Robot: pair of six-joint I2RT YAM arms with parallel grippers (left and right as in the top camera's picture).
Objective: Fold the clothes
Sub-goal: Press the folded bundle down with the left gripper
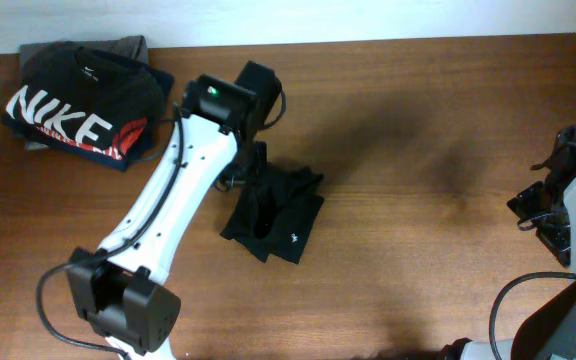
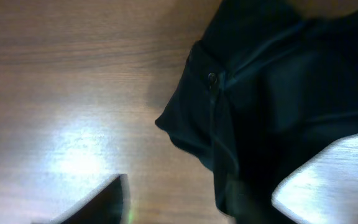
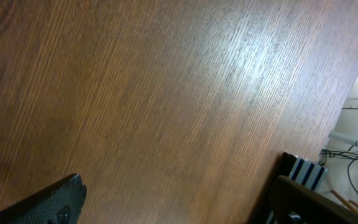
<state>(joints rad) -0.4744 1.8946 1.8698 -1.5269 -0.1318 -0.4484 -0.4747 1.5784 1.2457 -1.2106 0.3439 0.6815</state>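
While the bunched black top (image 1: 283,225) lies on the counter (image 1: 418,120) just under the left fingers (image 2: 101,202), which are half open, though whether they are moving cannot be told, the right fingers (image 3: 48,205) gape empty, well apart.

overhead: down on table (image 1: 418,150) | left wrist: close on clothes (image 2: 278,93), shared overhead | right wrist: close on table

A brown wood-grain table (image 1: 418,120) takes up nearly the whole view. At its far left corner lies a pile of folded clothes. On top is a black T-shirt (image 1: 83,85) with big white "NIKE" lettering. A grey garment (image 1: 133,45) peeks out behind it, and a navy edge (image 1: 128,152) shows underneath. Thin cables (image 3: 356,152) trail beyond the table's right side.
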